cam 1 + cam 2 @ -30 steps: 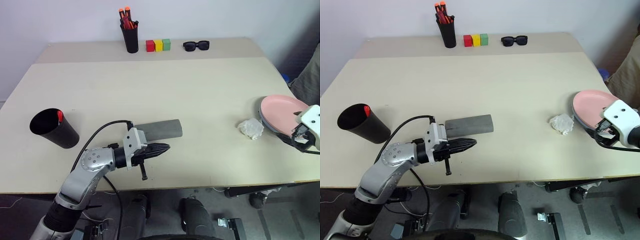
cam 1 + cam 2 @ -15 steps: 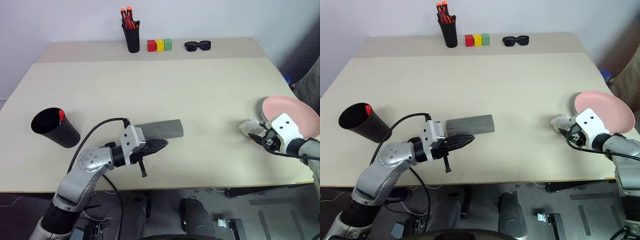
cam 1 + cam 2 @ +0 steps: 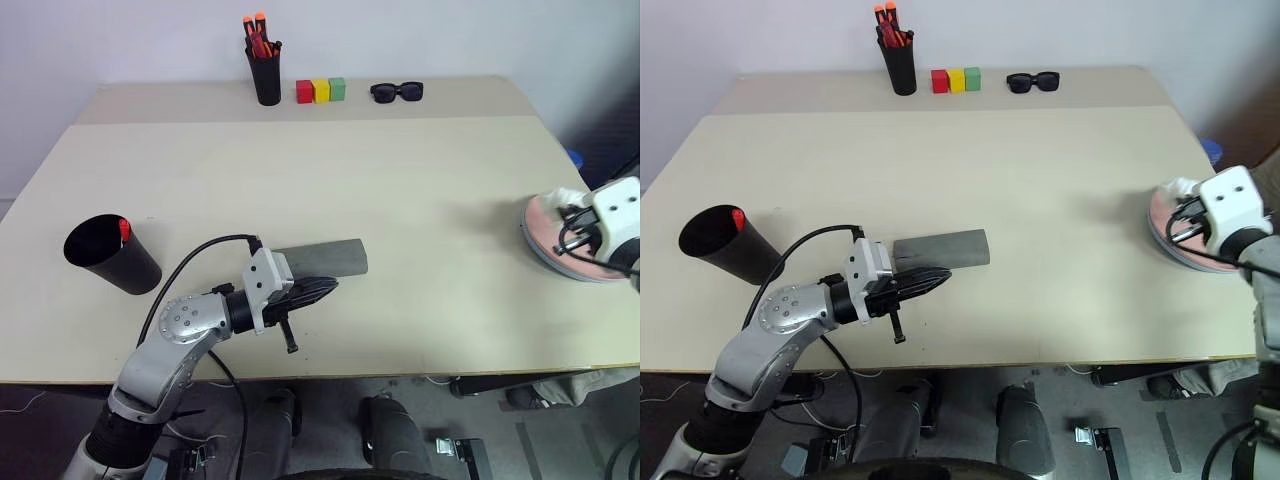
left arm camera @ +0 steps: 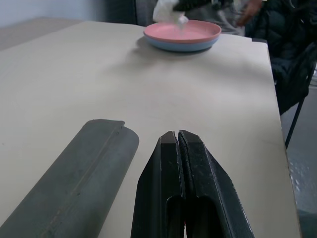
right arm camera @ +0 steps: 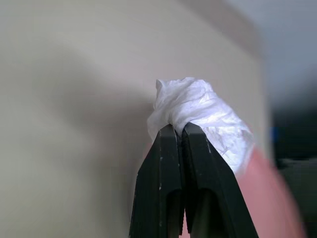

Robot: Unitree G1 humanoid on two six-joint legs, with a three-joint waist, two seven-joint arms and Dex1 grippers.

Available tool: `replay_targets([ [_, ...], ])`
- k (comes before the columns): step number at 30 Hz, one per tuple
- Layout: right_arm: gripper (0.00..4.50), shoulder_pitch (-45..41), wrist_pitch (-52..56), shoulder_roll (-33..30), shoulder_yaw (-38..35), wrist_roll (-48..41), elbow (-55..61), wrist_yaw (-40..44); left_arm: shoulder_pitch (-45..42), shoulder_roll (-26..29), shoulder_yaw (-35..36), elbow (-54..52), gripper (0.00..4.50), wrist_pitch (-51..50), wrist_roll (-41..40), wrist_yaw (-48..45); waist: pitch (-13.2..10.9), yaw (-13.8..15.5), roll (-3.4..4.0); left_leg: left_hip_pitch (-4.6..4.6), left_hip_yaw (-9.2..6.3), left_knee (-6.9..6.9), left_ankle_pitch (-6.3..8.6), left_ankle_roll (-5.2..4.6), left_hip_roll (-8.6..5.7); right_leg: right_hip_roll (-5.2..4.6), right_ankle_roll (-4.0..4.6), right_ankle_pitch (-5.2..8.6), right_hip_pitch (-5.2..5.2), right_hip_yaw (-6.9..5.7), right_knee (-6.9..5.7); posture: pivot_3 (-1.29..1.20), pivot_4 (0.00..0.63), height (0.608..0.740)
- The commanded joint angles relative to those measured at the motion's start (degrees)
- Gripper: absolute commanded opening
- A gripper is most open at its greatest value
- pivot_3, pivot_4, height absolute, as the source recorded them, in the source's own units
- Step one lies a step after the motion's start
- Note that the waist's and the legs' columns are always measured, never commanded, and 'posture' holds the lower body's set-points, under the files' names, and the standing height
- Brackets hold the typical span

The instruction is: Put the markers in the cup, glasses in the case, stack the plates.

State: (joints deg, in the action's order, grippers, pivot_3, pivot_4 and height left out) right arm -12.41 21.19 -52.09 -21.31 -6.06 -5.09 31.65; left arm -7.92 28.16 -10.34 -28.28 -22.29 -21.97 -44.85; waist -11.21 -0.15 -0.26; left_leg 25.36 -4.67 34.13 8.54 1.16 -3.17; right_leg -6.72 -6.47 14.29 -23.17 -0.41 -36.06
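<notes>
Right wrist view has the right gripper point(image 5: 179, 130) with its jaws clenched on a crumpled white tissue point(image 5: 198, 119), held above the far edge of the salmon pink plate point(image 3: 1165, 215), which sits stacked on the light blue plate point(image 4: 184, 46) at the right end of the beige surface point(image 3: 330, 170). Near the front edge, the left gripper point(image 4: 177, 141) hovers with its jaws pressed together on nothing, just beside the grey case point(image 3: 325, 258), which lies closed on the surface. Toward the left side stands the wide black cup point(image 3: 108, 255), with the red cap of a marker point(image 3: 124, 229) showing inside its rim. Along the far edge stand a black pen pot point(image 3: 265, 75) holding orange-capped red pens point(image 3: 256, 35), then a red block point(image 3: 304, 92), a yellow block point(image 3: 321, 91) and a green block point(image 3: 337, 89) in a row, touching, and black sunglasses point(image 3: 396, 92) near them.
</notes>
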Motion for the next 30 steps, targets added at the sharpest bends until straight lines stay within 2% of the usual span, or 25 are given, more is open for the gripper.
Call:
replay_targets([
  [1,0.04,-1.58,0.34,-1.35,-0.28,2.15,-5.91,-2.36,-0.72,-0.94,-0.37,-1.26,0.00,0.58,-0.05,0.85,0.00,0.40,0.00,0.00,0.01,0.00,0.00,-0.03,0.00,0.00,0.00,0.00,0.00,0.00,0.02,0.00,0.150,0.740],
  [2,0.57,-2.31,0.44,-1.11,-0.22,1.78,-6.96,-2.36,-0.55,-1.18,-0.41,-1.26,0.00,0.83,0.27,1.20,0.00,0.50,0.02,0.01,0.04,0.00,0.00,-0.04,0.00,0.00,0.00,0.00,0.00,0.01,0.03,0.00,0.150,0.740],
  [3,0.80,-2.96,0.28,-0.93,-0.12,1.55,-7.77,-2.41,-0.37,-1.45,-0.35,-1.28,0.00,1.07,0.65,1.72,0.00,0.58,0.03,0.01,0.06,0.00,0.01,-0.05,0.00,-0.01,0.00,0.00,-0.01,0.02,0.03,0.00,0.150,0.740],
  [10,4.35,-6.71,-6.40,0.54,1.42,0.03,-9.41,-1.39,1.62,-4.24,1.95,-1.39,0.00,1.40,4.31,10.13,0.01,0.30,0.05,-0.02,0.09,0.00,0.00,-0.06,0.01,0.03,-0.01,0.00,0.00,0.02,-0.02,0.00,0.150,0.740],
  [13,4.35,-7.68,-6.73,4.33,2.61,-6.81,-2.72,4.88,0.68,-7.50,5.74,0.88,0.00,0.03,8.78,20.16,0.01,-0.01,0.04,-0.03,0.07,0.01,0.00,-0.06,0.03,0.05,-0.03,-0.01,0.00,0.02,-0.03,0.00,0.150,0.740],
  [19,4.35,-7.90,-3.37,11.14,8.70,-14.21,4.33,13.28,-3.05,-12.64,10.88,3.90,0.00,-5.53,18.55,37.54,-0.02,-0.30,-0.05,-0.03,-0.06,0.07,-0.01,-0.08,0.02,0.14,-0.22,-0.10,0.05,0.00,-0.07,0.00,0.150,0.740],
  [23,4.35,-10.89,-4.23,12.59,11.12,-13.65,0.54,14.86,-3.69,-14.60,11.40,3.06,0.00,-8.91,21.62,42.20,-0.03,-0.14,-0.06,-0.01,-0.04,0.10,-0.01,-0.07,-0.07,0.08,-0.27,-0.12,0.06,0.01,-0.03,0.00,0.150,0.740],
  [30,4.35,-14.35,-7.93,12.14,12.42,-11.61,-7.05,17.27,-2.52,-15.28,13.13,2.62,0.00,-11.10,20.96,42.21,-0.03,-0.10,-0.07,-0.01,-0.01,0.08,0.01,-0.04,-0.05,0.13,-0.27,-0.12,0.04,-0.02,-0.03,0.00,0.150,0.740],
])
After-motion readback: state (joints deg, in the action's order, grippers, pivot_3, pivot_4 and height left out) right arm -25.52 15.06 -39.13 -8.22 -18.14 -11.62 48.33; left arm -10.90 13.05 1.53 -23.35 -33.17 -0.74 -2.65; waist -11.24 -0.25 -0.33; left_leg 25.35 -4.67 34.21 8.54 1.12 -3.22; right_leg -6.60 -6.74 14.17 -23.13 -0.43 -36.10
